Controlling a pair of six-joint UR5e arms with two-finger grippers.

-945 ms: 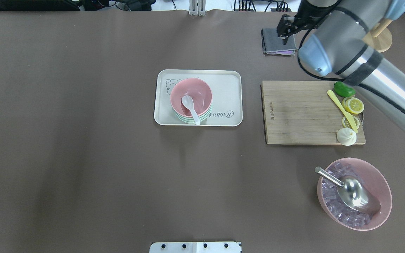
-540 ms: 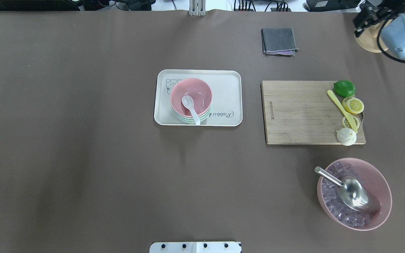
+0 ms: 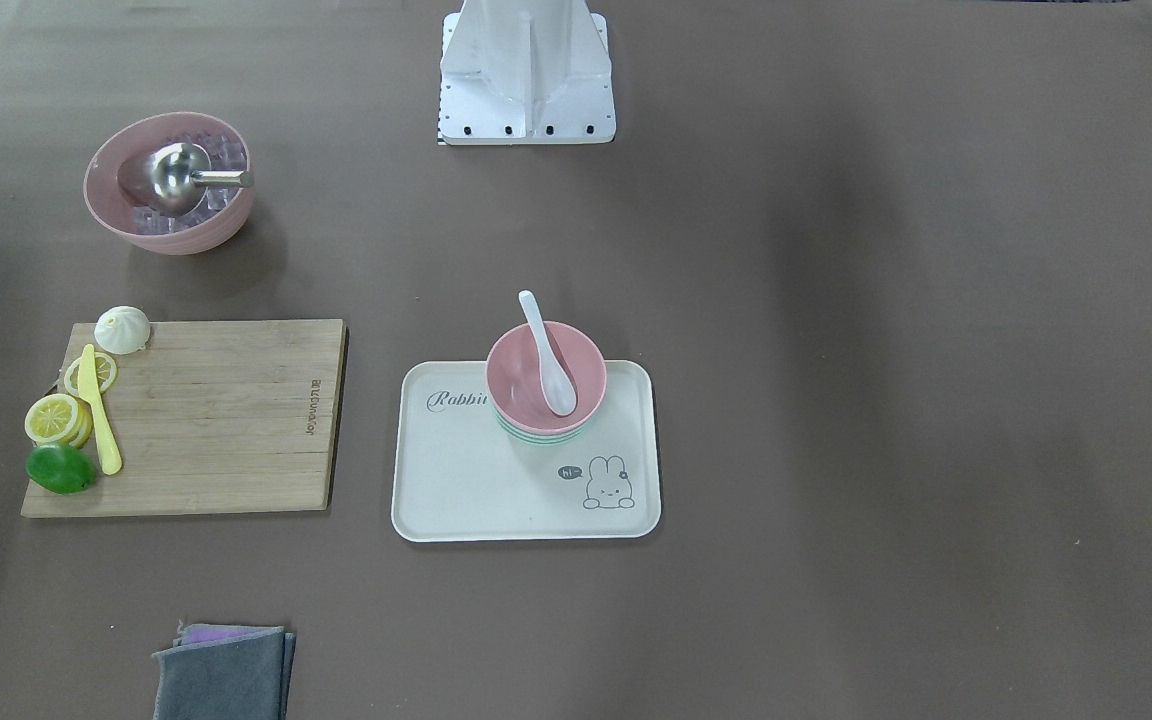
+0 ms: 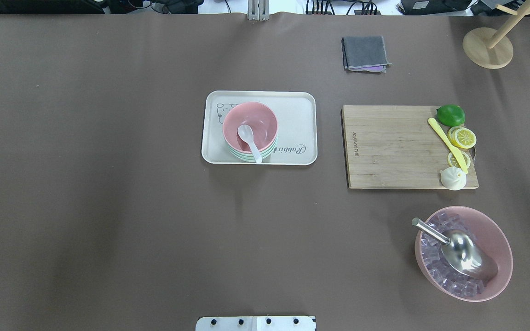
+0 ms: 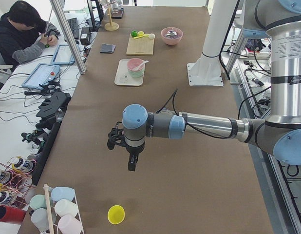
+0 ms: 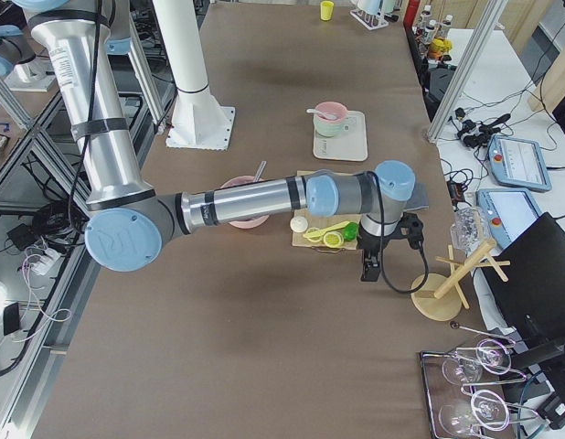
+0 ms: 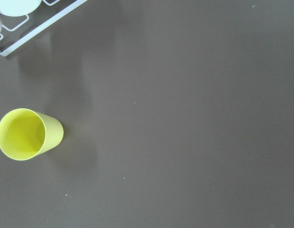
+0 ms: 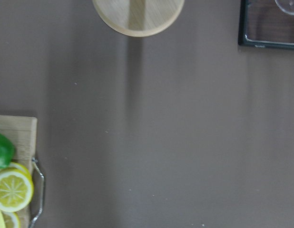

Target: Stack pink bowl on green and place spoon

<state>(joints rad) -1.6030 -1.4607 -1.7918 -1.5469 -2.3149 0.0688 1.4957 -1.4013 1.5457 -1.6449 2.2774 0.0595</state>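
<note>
The small pink bowl (image 4: 259, 118) sits nested on top of the green bowls (image 4: 245, 156) on the white tray (image 4: 298, 115). The white spoon (image 4: 249, 140) lies in the pink bowl, its handle over the rim. In the front-facing view the pink bowl (image 3: 521, 380), green bowls (image 3: 540, 437) and spoon (image 3: 547, 352) show the same. My left gripper (image 5: 132, 165) hangs over bare table far from the tray; my right gripper (image 6: 369, 271) hangs beside the cutting board's far end. I cannot tell whether either is open or shut.
A wooden cutting board (image 4: 394, 147) holds lime, lemon slices, a yellow knife and a bun. A large pink bowl (image 4: 502, 239) holds clear cubes and a metal scoop. A grey cloth (image 4: 365, 53) and a wooden stand (image 4: 481, 48) are at the back. A yellow cup (image 7: 28, 134) stands below my left wrist.
My right arm has swung off to the right and left the overhead view. The bowls, spoon and tray have not moved.
</note>
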